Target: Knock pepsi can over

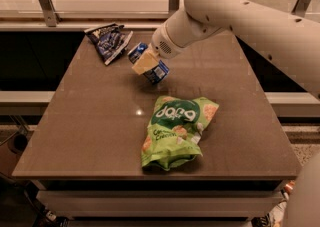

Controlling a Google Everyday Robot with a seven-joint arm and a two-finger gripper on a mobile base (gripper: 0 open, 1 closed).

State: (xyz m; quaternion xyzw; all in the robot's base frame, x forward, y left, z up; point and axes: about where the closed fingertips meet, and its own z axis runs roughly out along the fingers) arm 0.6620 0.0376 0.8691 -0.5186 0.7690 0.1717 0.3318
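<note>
The pepsi can (158, 72) is a small dark blue can with white lettering, near the back middle of the brown table (100, 121). It leans, with one end towards the back left and the other towards the front right. My gripper (145, 63) is right over the can, at the end of the white arm (240, 16) that reaches in from the right. A tan part of the gripper covers the can's middle. I cannot tell whether the can rests on the table or is lifted.
A large green chip bag (176, 130) lies flat in front of the can. A dark blue foil snack bag (109, 41) lies at the back left. A railing with metal posts (45, 3) runs behind the table.
</note>
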